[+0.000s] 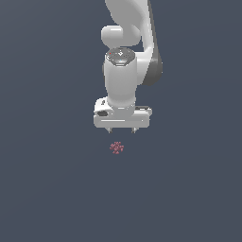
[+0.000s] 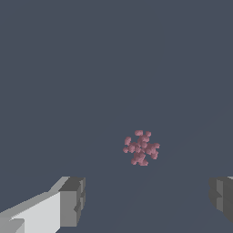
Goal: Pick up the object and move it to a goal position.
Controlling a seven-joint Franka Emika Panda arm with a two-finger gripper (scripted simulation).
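Exterior view: the claw hangs just above the object, not touching it. Wrist view shows its fingers spread wide, released, the dark-red bead cluster lying on the plain grey tabletop.

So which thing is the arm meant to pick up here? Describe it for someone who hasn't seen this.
Find the white gripper; just below it in the exterior view is the object, a tiny dark-red cluster of beads. Nothing else breaks the plain grey ground.
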